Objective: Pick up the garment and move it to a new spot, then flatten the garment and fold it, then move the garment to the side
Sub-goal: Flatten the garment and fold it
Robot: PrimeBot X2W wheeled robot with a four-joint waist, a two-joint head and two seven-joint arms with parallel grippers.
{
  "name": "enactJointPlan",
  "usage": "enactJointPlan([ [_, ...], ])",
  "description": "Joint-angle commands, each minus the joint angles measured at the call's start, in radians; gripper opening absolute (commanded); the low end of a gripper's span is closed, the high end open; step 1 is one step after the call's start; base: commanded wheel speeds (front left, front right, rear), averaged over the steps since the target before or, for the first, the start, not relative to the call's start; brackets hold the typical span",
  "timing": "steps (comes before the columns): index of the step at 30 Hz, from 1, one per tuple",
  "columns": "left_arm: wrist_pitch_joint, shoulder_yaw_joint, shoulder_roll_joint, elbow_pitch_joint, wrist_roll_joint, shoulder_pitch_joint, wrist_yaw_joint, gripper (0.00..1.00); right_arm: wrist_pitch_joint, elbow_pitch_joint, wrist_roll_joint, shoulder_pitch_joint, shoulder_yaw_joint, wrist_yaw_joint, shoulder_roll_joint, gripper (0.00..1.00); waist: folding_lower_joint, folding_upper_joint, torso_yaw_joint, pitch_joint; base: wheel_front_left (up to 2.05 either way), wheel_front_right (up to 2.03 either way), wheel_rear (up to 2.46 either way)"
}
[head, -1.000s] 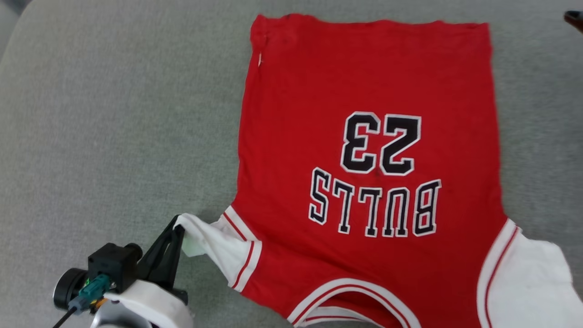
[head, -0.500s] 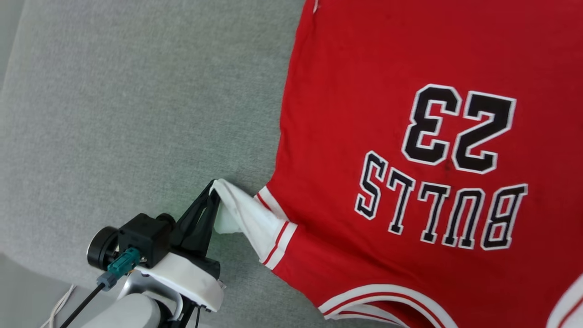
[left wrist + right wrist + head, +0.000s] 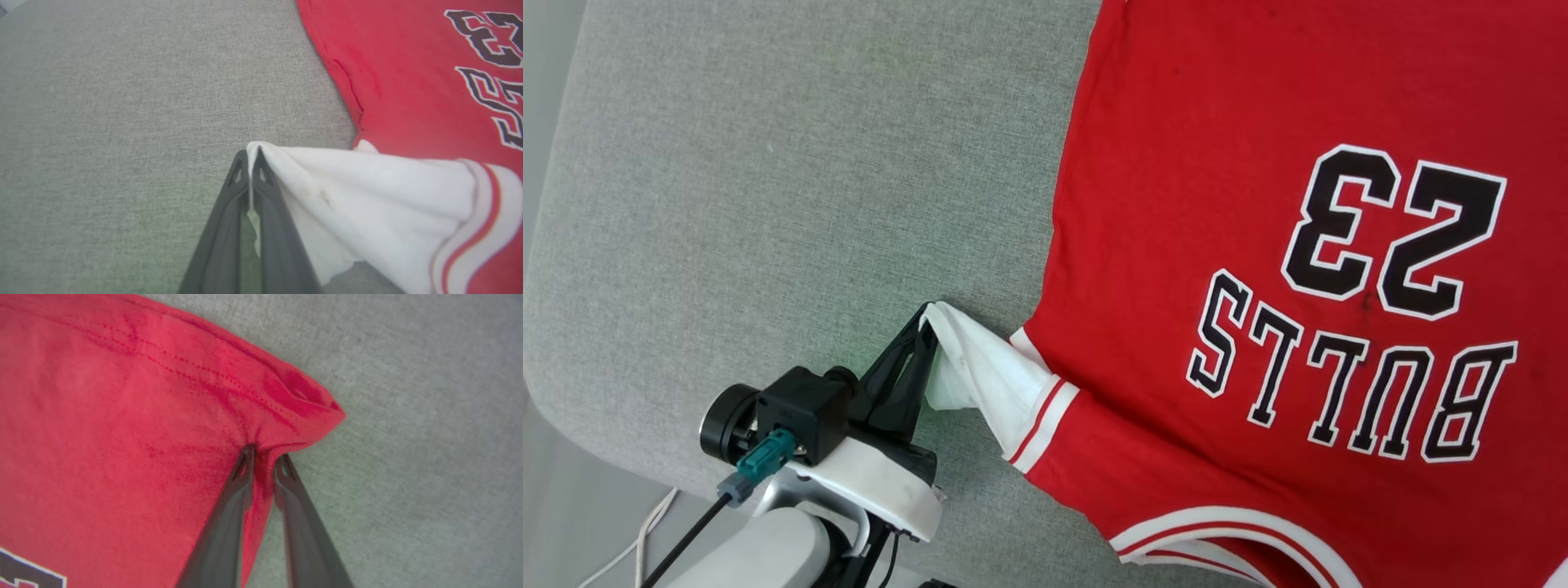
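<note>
Currently the left gripper (image 3: 923,339) is clamped shut on the very tip of the white sleeve (image 3: 980,376), which it holds tented just above the grey cushion (image 3: 768,204). Only a narrow edge of cloth sits between the fingers.
- Risk: any sideways tug may pull that edge out and drop the sleeve in a crumple.
- Risk: a pull away from the body would drag the shoulder seam and ruck the red panel beside it.

The garment (image 3: 1217,204) lies spread on the cushion, print side up, mostly flat, with a short crease near the armpit in the left wrist view.

Over at the far hem corner (image 3: 310,396), the right gripper (image 3: 264,455) has its fingers either side of a small ridge of red cloth. They stand part-way together; I cannot tell whether the pinch is firm.
- Risk: the ridge looks shallow, so it may catch the top layer alone, and a lift would part front from back.
- Risk: an incomplete clamp lets the hem slip free.
- Risk: with holds on sleeve and opposite hem, uneven pulls would skew the shirt diagonally rather than flatten it.
</note>
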Motion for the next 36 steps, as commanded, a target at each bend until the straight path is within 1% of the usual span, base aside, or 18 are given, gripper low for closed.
enactJointPlan([
  [1,-0.005,0.003,0.0,0.004,0.005,-0.003,-0.004,0.0,0.009,0.035,-0.003,0.081,0.016,0.0,0.016,0.0,0.0,0.0,-0.007,-0.011,0.0,0.0,0.0],
  [3,-0.006,0.009,0.002,0.011,0.002,0.011,-0.004,0.0,-0.005,0.01,-0.01,0.064,0.007,0.0,0.018,0.0,0.0,0.0,-0.019,-0.034,0.0,0.0,0.0],
  [6,-0.007,0.021,0.015,0.015,0.002,0.038,0.003,0.0,-0.025,-0.02,0.003,0.044,-0.001,0.0,0.039,0.0,0.0,0.0,-0.044,-0.081,0.0,0.0,0.0],
  [8,-0.007,0.031,0.023,0.008,-0.001,0.056,0.01,0.0,-0.045,-0.043,0.016,0.046,0.01,0.0,0.041,0.0,0.0,0.0,-0.061,-0.117,0.0,0.0,0.0],
  [10,-0.007,0.037,0.032,0.004,-0.004,0.08,0.017,0.0,-0.063,-0.061,0.047,0.058,0.008,0.0,0.047,0.0,0.0,0.0,-0.08,-0.152,0.0,0.0,0.0],
  [13,-0.008,0.053,0.055,-0.011,-0.013,0.115,0.036,0.0,-0.074,-0.106,0.1,0.08,0.036,0.0,0.031,0.0,0.0,0.0,-0.117,-0.201,0.0,0.0,0.0],
  [17,-0.006,0.064,0.084,-0.032,-0.026,0.163,0.059,0.0,-0.077,-0.203,0.162,0.131,0.115,0.0,-0.038,0.0,0.0,0.0,-0.159,-0.261,0.0,0.0,0.0],
  [20,0.0,0.072,0.103,-0.046,-0.037,0.198,0.08,0.0,-0.093,-0.295,0.237,0.201,0.162,0.0,-0.108,0.0,0.0,0.0,-0.188,-0.303,0.0,0.0,0.0],
  [26,0.004,0.085,0.137,-0.076,-0.054,0.259,0.113,0.0,-0.145,-0.462,0.37,0.385,0.194,0.0,-0.264,0.0,0.0,0.0,-0.242,-0.362,0.0,0.0,0.0],
  [33,0.005,0.09,0.162,-0.098,-0.061,0.309,0.14,0.0,-0.239,-0.562,0.45,0.71,0.201,0.0,-0.416,0.0,0.0,0.0,-0.29,-0.403,0.0,0.0,0.0],
  [36,0.006,0.095,0.174,-0.108,-0.066,0.323,0.15,0.0,-0.306,-0.567,0.48,0.858,0.176,0.0,-0.442,0.0,0.0,0.0,-0.305,-0.409,0.0,0.0,0.0],
])
